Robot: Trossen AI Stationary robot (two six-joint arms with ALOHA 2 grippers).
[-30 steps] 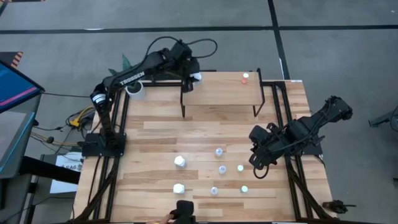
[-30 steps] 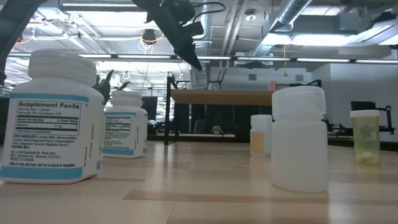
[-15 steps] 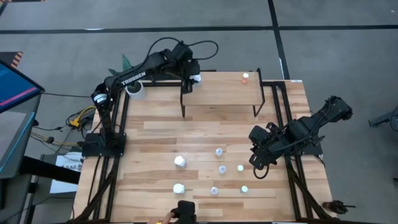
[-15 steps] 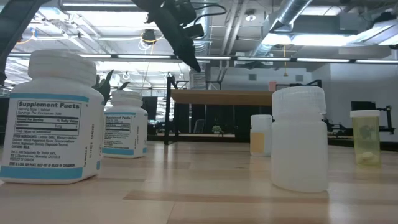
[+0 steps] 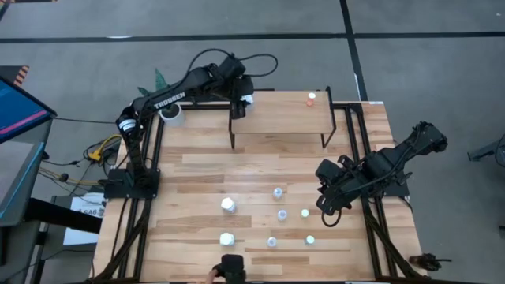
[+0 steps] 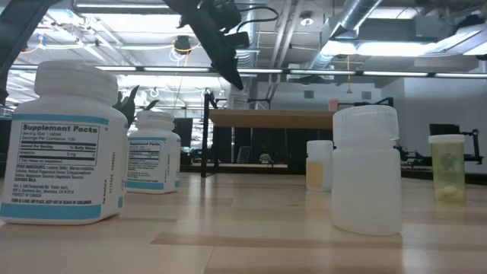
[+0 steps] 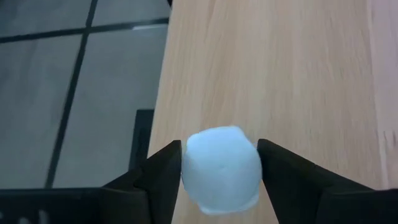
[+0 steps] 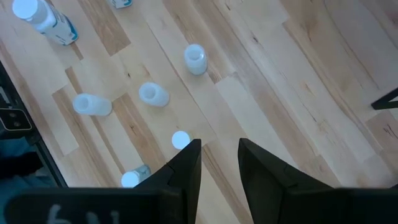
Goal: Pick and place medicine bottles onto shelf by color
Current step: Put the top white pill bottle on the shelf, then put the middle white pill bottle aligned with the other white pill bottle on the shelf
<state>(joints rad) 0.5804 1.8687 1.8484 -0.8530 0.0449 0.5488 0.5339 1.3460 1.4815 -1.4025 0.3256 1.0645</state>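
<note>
- At the far left corner of the shelf (image 5: 280,118), the left gripper (image 7: 219,147) has spread its fingers over the last second. They now stand open on either side of a white bottle (image 7: 221,168), whose cap shows between them in the left wrist view.
- The low view shows the gripper tip a little lower than a second ago, and the bottle appears to stand on the shelf board by itself. I judge it delivered, so the next step for this arm is to lift clear without knocking it.
- That bottle sits close to the board's edge and its black corner leg, so a sideways retreat could tip it off.
- At the shelf's far right corner stands a white-capped orange-red bottle (image 5: 311,99), well apart from the white one. The colours are being kept to separate ends.
- Beyond the shelf's left end, beneath the left arm, stands a white plant pot (image 5: 170,113). It is not in the way.
- Nearer the front of the table, seven bottles still wait. Two are white (image 5: 228,204), three are pale bluish (image 5: 278,192), and two small ones (image 5: 304,213) have greenish-looking caps.
- The right gripper (image 8: 219,149) hovers just beside that cluster on its right, with its fingers parted and nothing between them.
- The bottles stand loosely spaced, so reaching one means avoiding its neighbours.
</note>
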